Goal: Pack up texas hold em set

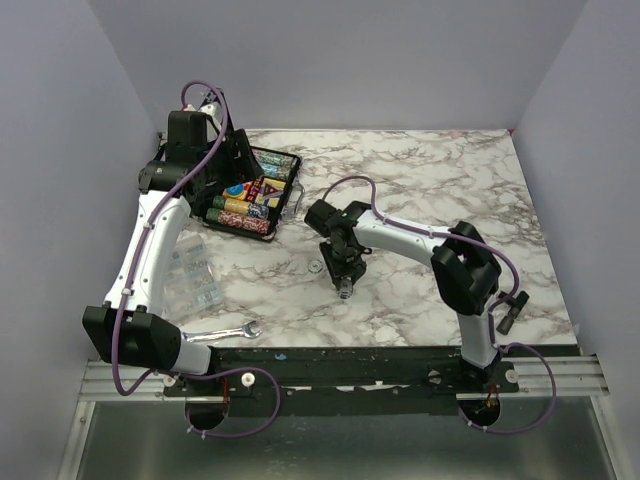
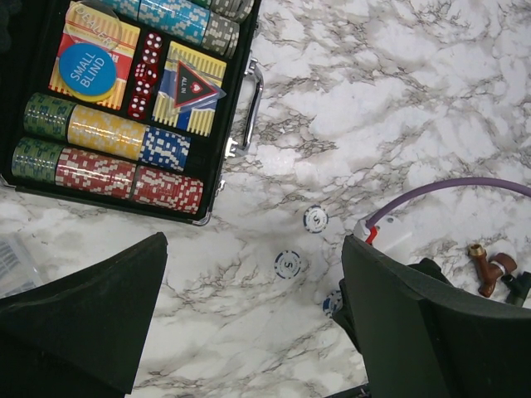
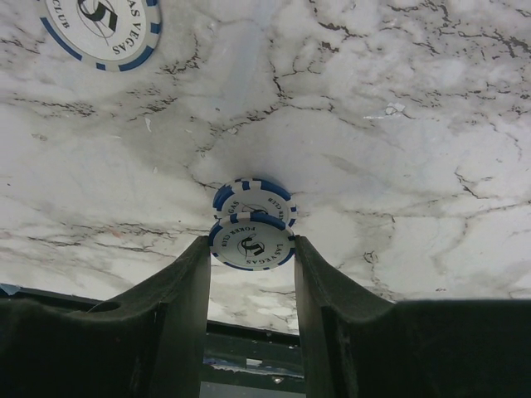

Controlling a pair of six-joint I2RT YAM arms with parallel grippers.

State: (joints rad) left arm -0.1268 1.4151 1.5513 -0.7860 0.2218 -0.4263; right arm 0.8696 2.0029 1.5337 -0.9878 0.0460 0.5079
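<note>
Right gripper (image 3: pixel 251 242) pinches a white-blue chip (image 3: pixel 251 249) low over the desk (image 3: pixel 398 166), second chip (image 3: pixel 253 196) just beside it. Left gripper (image 2: pixel 255 249) hangs wide open near the open case (image 2: pixel 235 99).

The table (image 1: pixel 420 190) shows a smooth marble-look top with a soft sheen. That handle (image 2: pixel 253 99) gleams, bright polished metal, and the whitish chip (image 3: pixel 251 245) looks like smooth hard plastic between matt black fingers (image 3: pixel 166 315).

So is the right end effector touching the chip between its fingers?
Touching. The right wrist view shows the chip wedged between the right end effector's fingers, its rim against both inner faces with no gap.
</note>
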